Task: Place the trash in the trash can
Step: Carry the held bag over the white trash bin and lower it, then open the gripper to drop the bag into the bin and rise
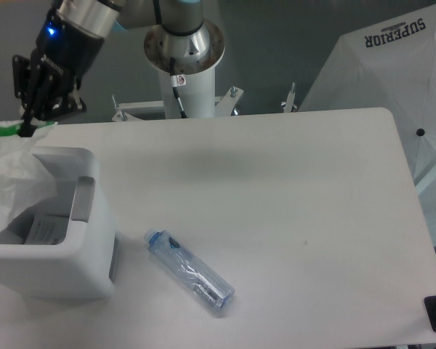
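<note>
My gripper (29,127) hangs at the far left, above the back edge of the trash can (73,262), shut on the green-striped top of the clear plastic wrapper (11,174). The wrapper droops from the fingers down into the open bin and over its left side. The trash can is a boxy light grey bin with a darker grey panel, standing at the table's left front. A clear bluish bottle (190,271) with its cap lies on its side on the table, just right of the bin.
The arm's white pedestal (185,58) stands behind the table's back edge. A white open umbrella (392,80) printed SUPERIOR sits off the table's right back corner. A small white label lies inside the bin.
</note>
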Robot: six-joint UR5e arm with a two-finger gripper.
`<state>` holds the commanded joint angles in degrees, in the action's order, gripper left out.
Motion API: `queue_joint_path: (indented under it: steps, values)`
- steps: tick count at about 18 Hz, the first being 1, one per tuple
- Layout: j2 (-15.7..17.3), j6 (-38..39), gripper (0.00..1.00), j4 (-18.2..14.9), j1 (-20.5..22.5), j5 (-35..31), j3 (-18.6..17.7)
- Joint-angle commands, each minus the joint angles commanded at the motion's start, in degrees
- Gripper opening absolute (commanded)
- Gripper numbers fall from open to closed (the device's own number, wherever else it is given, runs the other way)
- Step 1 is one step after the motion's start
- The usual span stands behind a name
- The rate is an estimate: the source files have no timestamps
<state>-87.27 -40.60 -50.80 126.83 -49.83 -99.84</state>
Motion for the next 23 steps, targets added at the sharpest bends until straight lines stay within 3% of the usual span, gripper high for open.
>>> queue_joint_path:
  steps: [12, 13, 15, 17, 20, 23]
  values:
    - [-3.3, 0.3, 0.02, 0.2, 0.0, -0.2, 1.2]
    - [-3.7, 0.2, 0.12, 0.3, 0.0, -0.2, 1.3]
    - [-4.1, 0.1, 0.57, 0.3, 0.0, -0.2, 1.7]
    - [-4.1, 0.2, 0.75, 0.2, 0.0, -0.2, 1.9]
    - [-4.1, 0.8, 0.90, 0.8, 0.0, -0.2, 2.9]
    - [-4.1, 0.7, 0.96, 0.8, 0.0, -0.2, 3.0]
